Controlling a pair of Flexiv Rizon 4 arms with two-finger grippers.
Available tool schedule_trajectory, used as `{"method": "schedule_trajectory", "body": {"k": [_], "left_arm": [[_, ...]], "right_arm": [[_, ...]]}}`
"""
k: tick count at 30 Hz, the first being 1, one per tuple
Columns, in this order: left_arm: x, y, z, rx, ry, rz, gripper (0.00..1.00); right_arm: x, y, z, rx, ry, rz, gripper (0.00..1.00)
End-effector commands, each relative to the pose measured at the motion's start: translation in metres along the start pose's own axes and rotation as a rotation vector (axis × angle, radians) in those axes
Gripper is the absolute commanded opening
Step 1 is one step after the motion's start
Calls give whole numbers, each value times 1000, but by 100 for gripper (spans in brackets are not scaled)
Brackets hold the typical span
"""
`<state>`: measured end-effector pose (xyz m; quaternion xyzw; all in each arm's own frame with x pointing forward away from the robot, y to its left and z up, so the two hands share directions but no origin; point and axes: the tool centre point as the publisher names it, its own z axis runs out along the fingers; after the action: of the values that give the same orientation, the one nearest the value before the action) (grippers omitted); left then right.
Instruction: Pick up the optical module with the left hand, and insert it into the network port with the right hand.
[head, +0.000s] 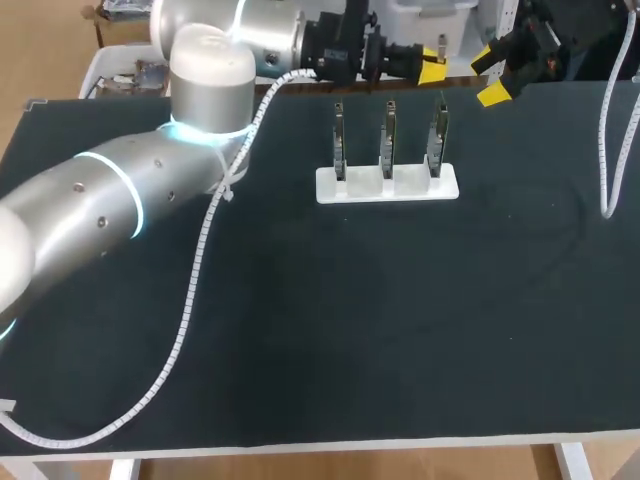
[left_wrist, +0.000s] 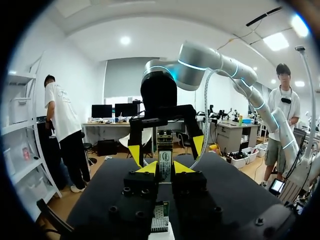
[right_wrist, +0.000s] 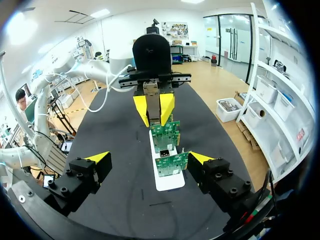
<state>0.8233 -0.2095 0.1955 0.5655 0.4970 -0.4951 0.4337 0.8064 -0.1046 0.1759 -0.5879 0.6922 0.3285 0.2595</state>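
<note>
Left jaws clamped on optical module, indistinct in head view, right jaws wide apart

Green circuit boards, white stand, black table, silver left arm with cyan rings.

In the head view the left arm hides part of the table along its left edge. The arm of the right gripper is cut off past the far edge, and the optical module is too small to tell within the left gripper. The three boards stand edge-on there, so the network port shows only as a small dark patch in the right wrist view; in the left wrist view the gripper's body covers most of them.
</note>
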Motion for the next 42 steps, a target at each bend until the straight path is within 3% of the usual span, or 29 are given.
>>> {"method": "schedule_trajectory", "body": {"k": [1, 19, 42], "left_arm": [[-1, 10, 4, 74, 3, -1, 0], [8, 13, 4, 2, 52, 2, 0], [10, 15, 11, 2, 20, -16, 0]], "right_arm": [[0, 3, 0, 6, 1, 1, 100], [0, 3, 0, 6, 1, 1, 100], [0, 3, 0, 6, 1, 1, 100]]}}
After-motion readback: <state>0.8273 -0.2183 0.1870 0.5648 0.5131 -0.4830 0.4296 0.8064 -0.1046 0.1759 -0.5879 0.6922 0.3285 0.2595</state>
